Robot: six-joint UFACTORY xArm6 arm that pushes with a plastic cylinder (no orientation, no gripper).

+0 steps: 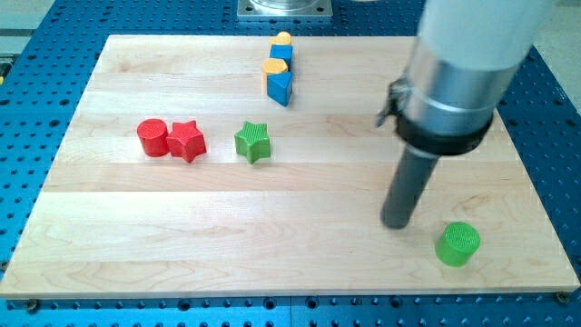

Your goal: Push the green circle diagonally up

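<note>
The green circle [457, 243] is a short green cylinder near the view's bottom right of the wooden board [182, 236]. My tip [397, 222] rests on the board just to the left of the green circle and slightly above it, with a small gap between them. The dark rod rises from the tip to the large grey and white arm body at the view's top right.
A green star [253, 142] lies left of centre. A red star [187, 140] touches a red cylinder [153, 137] further left. At the top centre, a blue triangular block [279, 88] sits with two yellow pieces [275, 67] and a blue block [281, 52].
</note>
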